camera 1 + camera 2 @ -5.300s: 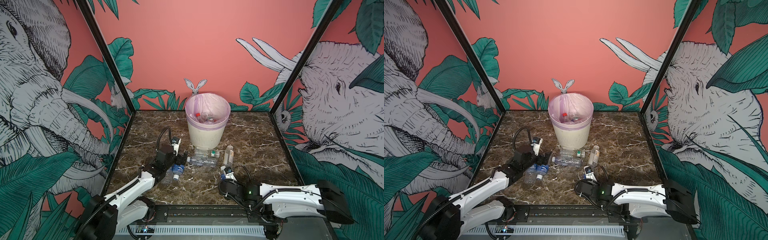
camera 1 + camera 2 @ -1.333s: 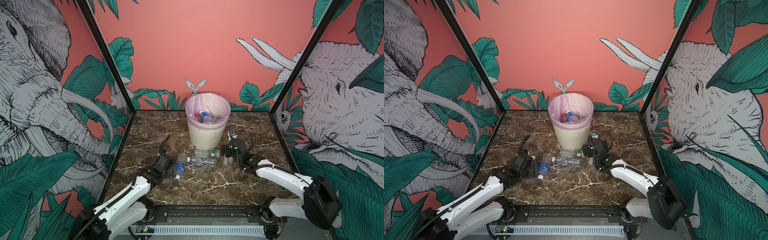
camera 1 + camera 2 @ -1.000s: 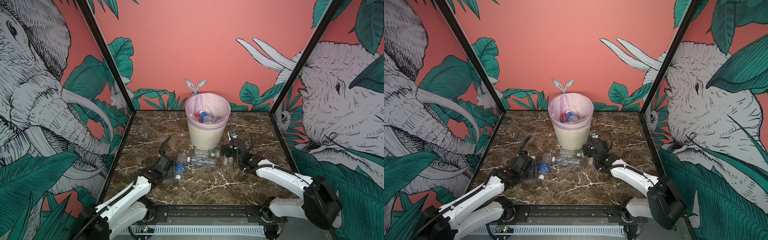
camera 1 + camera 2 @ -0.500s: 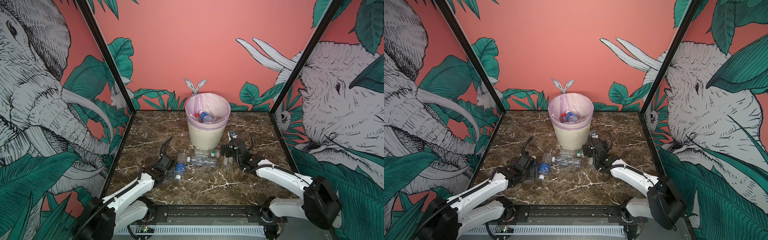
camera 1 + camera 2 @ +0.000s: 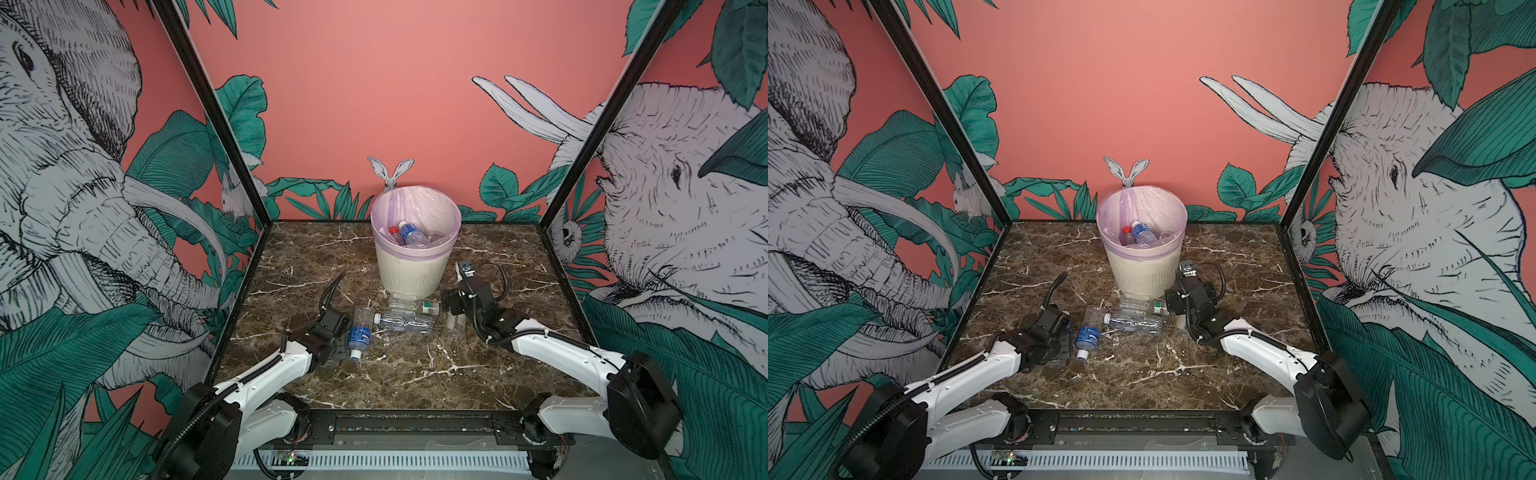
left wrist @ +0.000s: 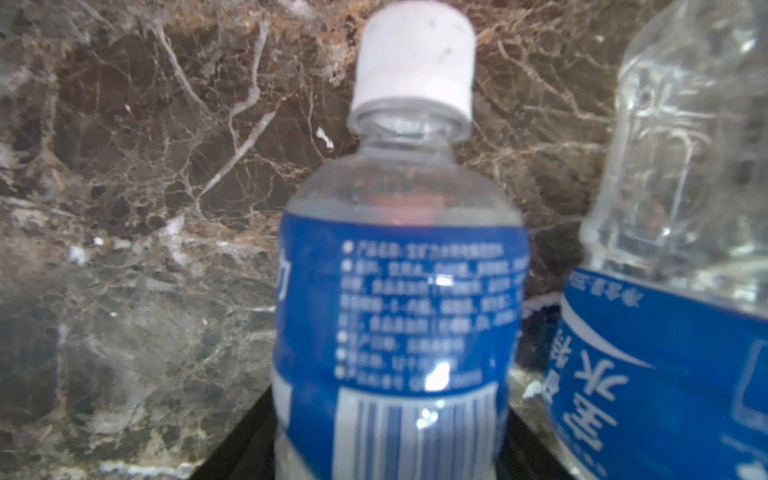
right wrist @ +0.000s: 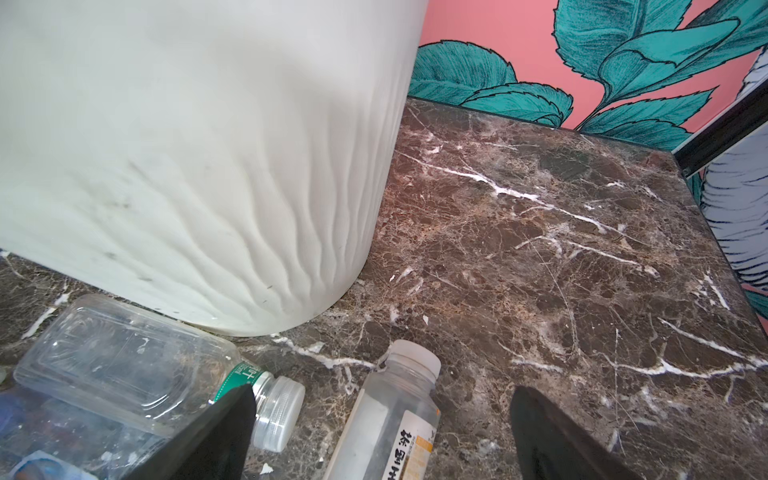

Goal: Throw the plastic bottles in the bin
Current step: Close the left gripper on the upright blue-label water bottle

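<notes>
Between the fingers of my left gripper [image 6: 390, 403] lies a clear bottle with a blue label [image 6: 399, 299] and a white cap, flat on the marble, and the jaws are closing on its sides. A second blue-label bottle [image 5: 359, 334] lies beside it. My right gripper [image 7: 382, 390] stands open over a white-capped bottle with a white-yellow label [image 7: 390, 428], close to the foot of the bin [image 5: 415, 266]. A green-label bottle [image 7: 124, 357] and a long clear bottle [image 5: 405, 322] lie in front of the bin. Inside the bin are a blue-label bottle [image 5: 411, 235] and a red-capped one [image 5: 393, 230].
The marble table [image 5: 415, 374] is boxed in by painted walls on three sides, with black frame posts [image 5: 569, 178] at the back corners. A black rail [image 5: 407, 424] runs along the front edge. The bin's wall [image 7: 208, 145] rises right beside my right gripper.
My left gripper's jaws are now closing around the blue-label bottle. Earlier the right arm came from the front to the bottle beside the bin; it has held still since.
</notes>
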You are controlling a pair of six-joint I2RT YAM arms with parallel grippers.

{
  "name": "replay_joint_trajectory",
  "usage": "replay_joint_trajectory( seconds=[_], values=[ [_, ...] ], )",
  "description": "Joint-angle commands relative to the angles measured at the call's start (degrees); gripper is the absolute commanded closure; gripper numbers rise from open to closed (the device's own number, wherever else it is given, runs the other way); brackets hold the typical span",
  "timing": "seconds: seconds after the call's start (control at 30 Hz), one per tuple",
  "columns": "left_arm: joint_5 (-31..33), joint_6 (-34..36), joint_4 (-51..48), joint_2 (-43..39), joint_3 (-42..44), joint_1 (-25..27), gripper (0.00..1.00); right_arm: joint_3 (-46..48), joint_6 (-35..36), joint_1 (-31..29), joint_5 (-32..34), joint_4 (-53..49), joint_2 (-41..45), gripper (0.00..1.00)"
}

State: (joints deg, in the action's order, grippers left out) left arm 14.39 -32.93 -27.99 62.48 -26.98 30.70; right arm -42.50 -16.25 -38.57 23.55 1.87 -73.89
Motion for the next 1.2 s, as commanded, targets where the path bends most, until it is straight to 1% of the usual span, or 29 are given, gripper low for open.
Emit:
replay_joint_trajectory(
  seconds=[0.0,0.2,0.37,0.43,0.6,0.8,1.0,1.17],
  values=[
    [-0.67,-0.69,-0.49,-0.78,-0.47,-0.38,0.43,-1.18,-0.57,0.25,0.65,1.15,-0.36,0.03],
    [-0.33,-0.55,-1.93,-3.56,-0.42,-0.38,0.46,-1.27,-0.54,0.31,0.43,1.32,-0.89,0.03],
    [-0.6,2.53,-1.79,-9.64,-0.09,-0.38,0.46,-1.27,-0.63,0.27,0.27,1.47,-1.11,0.03],
    [-0.95,4.15,-2.35,-11.65,-0.46,-0.37,0.45,-1.27,-0.62,0.25,0.06,1.47,-1.11,0.04],
    [-3.37,7.72,-2.82,-16.11,-1.39,-0.37,0.43,-1.18,-0.54,0.26,-0.7,1.92,-1.29,0.05],
    [-7.85,12.1,-0.56,-21.6,-1.25,-0.29,0.44,-1.16,-0.54,0.25,-1.01,2.17,-1.65,0.05],
    [-12.52,15.31,1.9,-25.73,-1.1,-0.25,0.44,-1.23,-0.49,0.25,-1.05,2.17,-1.78,0.05],
    [-15.07,17.93,3.1,-28.51,-1.78,0.12,0.45,-1.27,-0.46,0.3,-1.05,2.17,-1.87,0.06]
  ],
)
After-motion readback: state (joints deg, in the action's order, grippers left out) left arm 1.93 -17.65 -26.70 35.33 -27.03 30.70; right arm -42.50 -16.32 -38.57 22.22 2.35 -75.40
